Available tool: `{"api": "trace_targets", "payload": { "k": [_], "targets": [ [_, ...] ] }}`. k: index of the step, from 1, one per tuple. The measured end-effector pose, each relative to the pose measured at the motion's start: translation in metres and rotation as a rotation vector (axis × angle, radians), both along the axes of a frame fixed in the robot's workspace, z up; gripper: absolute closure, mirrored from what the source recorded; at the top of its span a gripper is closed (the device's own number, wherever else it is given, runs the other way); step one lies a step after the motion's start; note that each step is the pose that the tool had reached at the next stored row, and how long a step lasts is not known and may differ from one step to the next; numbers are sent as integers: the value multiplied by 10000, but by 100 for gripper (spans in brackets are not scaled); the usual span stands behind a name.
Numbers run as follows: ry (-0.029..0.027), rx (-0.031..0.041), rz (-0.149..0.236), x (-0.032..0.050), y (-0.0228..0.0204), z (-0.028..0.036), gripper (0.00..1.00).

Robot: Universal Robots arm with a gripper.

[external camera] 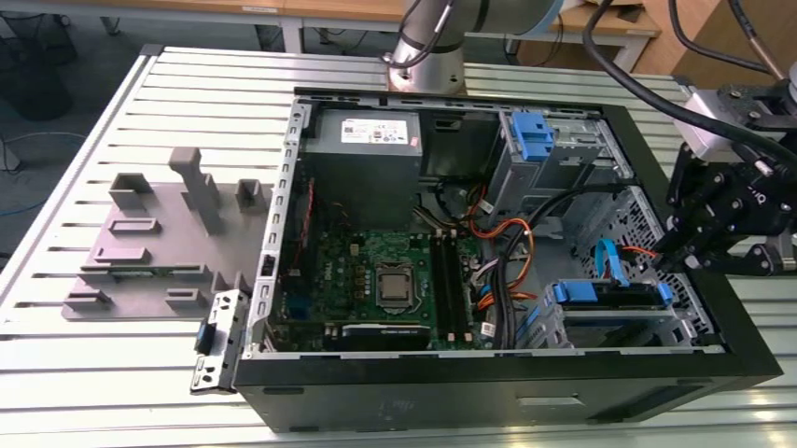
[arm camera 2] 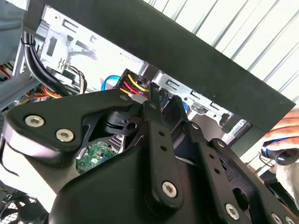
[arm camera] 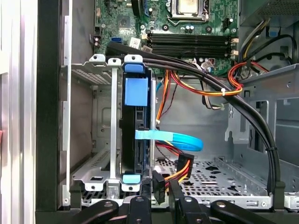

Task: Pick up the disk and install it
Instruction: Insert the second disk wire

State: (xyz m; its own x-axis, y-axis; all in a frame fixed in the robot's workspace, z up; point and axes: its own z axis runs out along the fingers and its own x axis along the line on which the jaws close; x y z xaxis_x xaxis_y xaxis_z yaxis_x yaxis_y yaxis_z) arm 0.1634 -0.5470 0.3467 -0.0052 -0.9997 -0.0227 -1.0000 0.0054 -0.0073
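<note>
Slatted bench, open computer case (external camera: pixel 498 392); disk (external camera: pixel 607 297) seated in cage at 4 o'clock; gripper (external camera: pixel 682 259) beside it, grip state indeterminable; install stage.

The open computer case (external camera: pixel 498 233) is seen from high above in the exterior view; its drive cage (arm camera: pixel 112 135) (cables included) is viewed closely in both wrist views.

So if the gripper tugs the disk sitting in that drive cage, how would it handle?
The disk looks like a rigid slab, so it probably won't flex. It stands on edge in the metal cage, so it should slide rather than tip. Its blue rails look plastic, possibly easier to mar.
</note>
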Motion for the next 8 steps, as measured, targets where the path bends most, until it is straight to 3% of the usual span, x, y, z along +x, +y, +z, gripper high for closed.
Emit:
{"api": "trace_targets", "payload": {
  "k": [8],
  "targets": [
    [0,1,0,3,0,-2,71]
  ]
}}
